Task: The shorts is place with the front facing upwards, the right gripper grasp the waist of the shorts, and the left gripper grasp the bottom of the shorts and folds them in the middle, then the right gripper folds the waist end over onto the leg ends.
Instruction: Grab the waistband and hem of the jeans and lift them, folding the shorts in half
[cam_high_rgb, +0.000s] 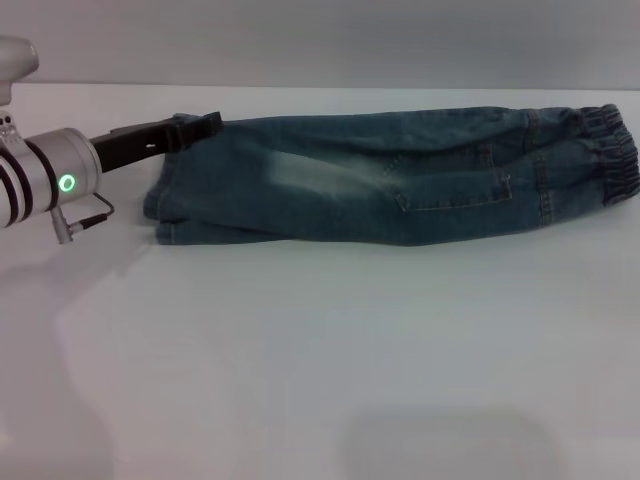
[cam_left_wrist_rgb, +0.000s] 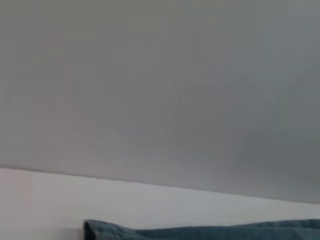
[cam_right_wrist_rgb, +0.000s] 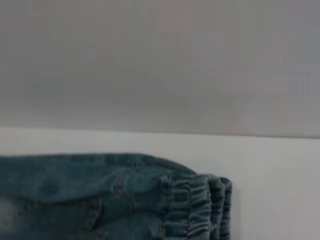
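Left claw (cam_high_rgb: 200, 128) over white table (cam_high_rgb: 320, 360)

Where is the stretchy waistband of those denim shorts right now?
In the head view the waistband lies at the far right end of the shorts on the white table, opposite the left claw.

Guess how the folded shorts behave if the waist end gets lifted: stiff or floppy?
Probably floppy: the shorts lie creased and flat on the table. The denim looks thick, so likely weighty and saggy. The gathered waistband probably bunches, giving grip. The left gripper sits at the leg ends.
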